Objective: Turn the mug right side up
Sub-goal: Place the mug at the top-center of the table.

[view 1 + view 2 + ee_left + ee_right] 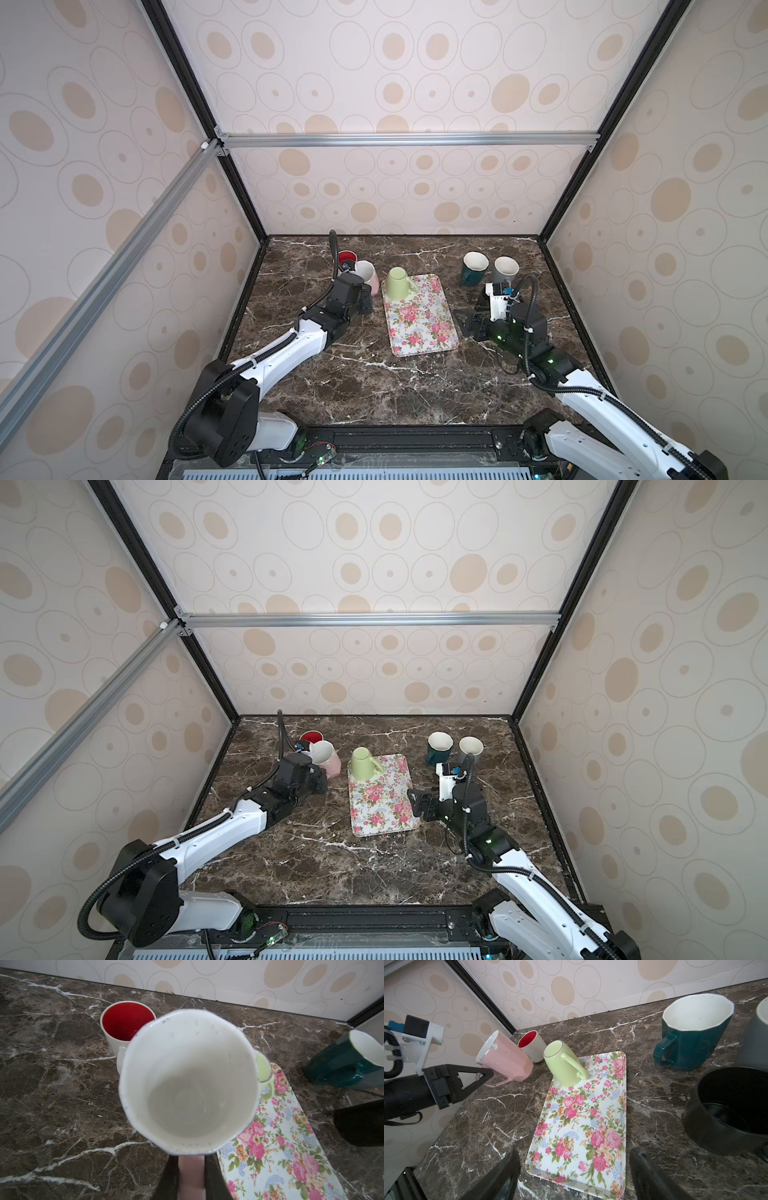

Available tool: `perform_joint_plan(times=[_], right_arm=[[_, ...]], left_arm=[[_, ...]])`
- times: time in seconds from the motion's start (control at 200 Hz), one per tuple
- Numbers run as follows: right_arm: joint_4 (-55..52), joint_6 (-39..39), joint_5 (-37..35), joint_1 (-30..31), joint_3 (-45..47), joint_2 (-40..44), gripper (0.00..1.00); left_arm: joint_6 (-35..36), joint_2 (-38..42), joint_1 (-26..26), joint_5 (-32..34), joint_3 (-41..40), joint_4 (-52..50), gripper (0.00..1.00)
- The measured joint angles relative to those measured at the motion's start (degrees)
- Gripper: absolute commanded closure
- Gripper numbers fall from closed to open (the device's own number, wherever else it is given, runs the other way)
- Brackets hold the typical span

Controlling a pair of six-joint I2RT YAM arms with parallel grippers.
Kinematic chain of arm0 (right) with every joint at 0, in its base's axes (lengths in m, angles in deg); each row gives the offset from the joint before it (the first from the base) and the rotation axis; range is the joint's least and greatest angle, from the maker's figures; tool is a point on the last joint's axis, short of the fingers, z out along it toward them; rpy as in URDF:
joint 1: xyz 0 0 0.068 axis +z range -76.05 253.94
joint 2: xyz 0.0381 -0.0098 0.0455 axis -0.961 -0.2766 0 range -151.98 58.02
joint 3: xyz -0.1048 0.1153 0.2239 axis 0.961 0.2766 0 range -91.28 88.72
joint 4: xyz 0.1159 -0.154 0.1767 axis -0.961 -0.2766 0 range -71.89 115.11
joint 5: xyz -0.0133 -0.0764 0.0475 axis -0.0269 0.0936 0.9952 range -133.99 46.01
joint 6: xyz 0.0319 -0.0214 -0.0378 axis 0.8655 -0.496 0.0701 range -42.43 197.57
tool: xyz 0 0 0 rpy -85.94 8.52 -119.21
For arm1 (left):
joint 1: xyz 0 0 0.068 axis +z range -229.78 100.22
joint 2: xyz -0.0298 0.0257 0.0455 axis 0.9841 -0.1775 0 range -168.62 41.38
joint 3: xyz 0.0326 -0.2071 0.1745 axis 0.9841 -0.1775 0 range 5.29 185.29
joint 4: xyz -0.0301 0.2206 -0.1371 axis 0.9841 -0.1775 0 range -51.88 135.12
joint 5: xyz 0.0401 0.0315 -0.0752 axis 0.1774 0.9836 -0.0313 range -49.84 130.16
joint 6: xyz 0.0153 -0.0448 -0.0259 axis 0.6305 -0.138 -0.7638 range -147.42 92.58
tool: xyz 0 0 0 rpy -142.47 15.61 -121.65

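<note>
Robot lab test cell, staged as a kitchen. Boxed in by aluminium frame bars (407, 139) and panels of oval-print wallpaper (415, 187). Marble-look tabletop (374, 395) set with household mugs (473, 270) and a floral tray (419, 332). Two robot arms (291, 345) mounted on a rail (415, 436) at the near edge.

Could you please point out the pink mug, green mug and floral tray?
pink mug (506, 1058): right wrist view, side wall.
green mug (559, 1070): right wrist view, body.
floral tray (581, 1126): right wrist view, bare middle.
</note>
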Motion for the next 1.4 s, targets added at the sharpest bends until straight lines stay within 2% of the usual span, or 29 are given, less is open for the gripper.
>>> perform_joint_plan(times=[0.88,1.13,1.4], right_arm=[[-0.1,-0.9,-1.8,0.0,0.3,-4.1,0.16],[0.0,-1.3,-2.1,0.0,0.3,-4.4,0.16],[0.1,-1.7,-2.0,0.0,0.3,-4.5,0.16]], left_arm=[[4.4,-22.0,4.4,2.4,10.4,8.5,1.0],[4.7,-25.6,4.4,2.1,13.7,10.4,1.0],[4.8,-25.9,4.4,2.0,14.0,10.6,1.0]])
